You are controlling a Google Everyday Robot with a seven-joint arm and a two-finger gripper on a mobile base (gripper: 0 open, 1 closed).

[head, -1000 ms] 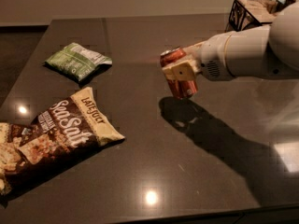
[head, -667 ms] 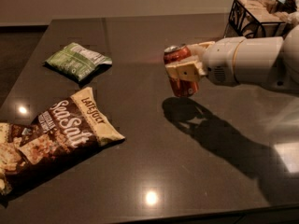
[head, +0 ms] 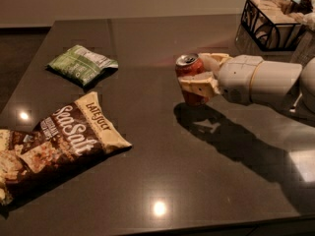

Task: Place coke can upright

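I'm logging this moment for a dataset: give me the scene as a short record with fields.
gripper: right of centre above the table, shut on the coke can
coke can: nearly upright, silver top up; contact with table unclear
left side: green snack bag behind, brown Sea Salt chip bag in front
back right: wire basket
table: dark, glossy
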